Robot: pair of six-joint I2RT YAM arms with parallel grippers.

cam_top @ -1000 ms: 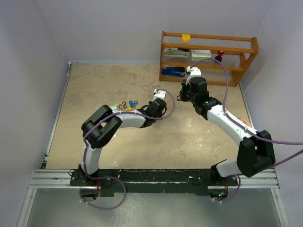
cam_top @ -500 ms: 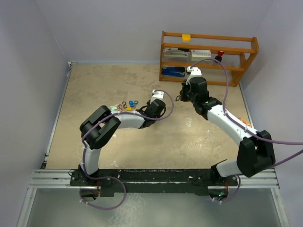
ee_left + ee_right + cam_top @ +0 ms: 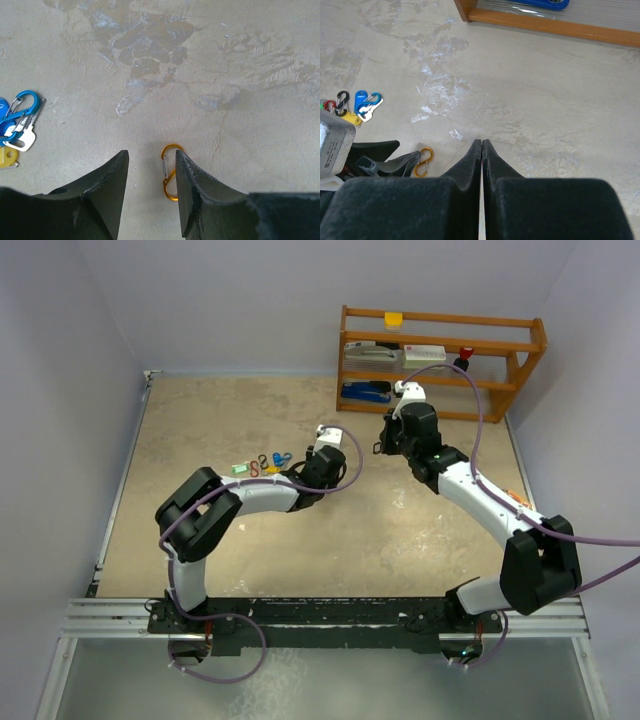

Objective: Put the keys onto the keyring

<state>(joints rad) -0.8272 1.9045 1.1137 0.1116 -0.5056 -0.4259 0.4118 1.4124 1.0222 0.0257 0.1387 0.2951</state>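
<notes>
Stretching over the tan table (image 3: pixel 200 420), both arms meet near its middle, in front of a wooden rack (image 3: pixel 440 345) at the far right. The left gripper (image 3: pixel 151 156) hangs just above the surface with its jaws parted and nothing between them. The right gripper (image 3: pixel 481 146) has its fingers pressed flat together, holding nothing.

The keys (image 3: pixel 17 132) lie in a small cluster well to the left of the left gripper. That view's edge cuts off the yellow and blue tags. An orange S-shaped hook (image 3: pixel 170 173) lies just beside the inner face of one left finger, and whether they touch is unclear.

From above, the keys (image 3: pixel 262 464) are small, but tags can be told from hooks. The left wrist hides its own fingers there.
</notes>
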